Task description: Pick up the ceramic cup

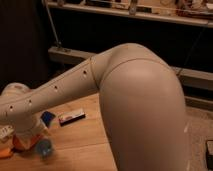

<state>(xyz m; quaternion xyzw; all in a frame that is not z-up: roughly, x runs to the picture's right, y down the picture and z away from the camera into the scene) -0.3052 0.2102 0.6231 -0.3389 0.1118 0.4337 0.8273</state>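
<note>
The ceramic cup (pixel 44 148) is a small light-blue glossy cup standing on the wooden table (pixel 85 142) at the lower left. My arm (pixel 65 87) reaches from the right down to the left. Its wrist end covers the space just above and left of the cup. My gripper (pixel 34 133) hangs at that end, right above the cup's upper left and over the orange bowl (pixel 22 143). The arm hides most of the gripper.
The orange bowl sits just left of the cup, partly hidden. A flat dark-blue piece (pixel 47 118) and a small flat packet (pixel 71 117) lie behind the cup. A white item (pixel 5 133) is at the left edge. Dark shelving (pixel 125 30) stands behind the table.
</note>
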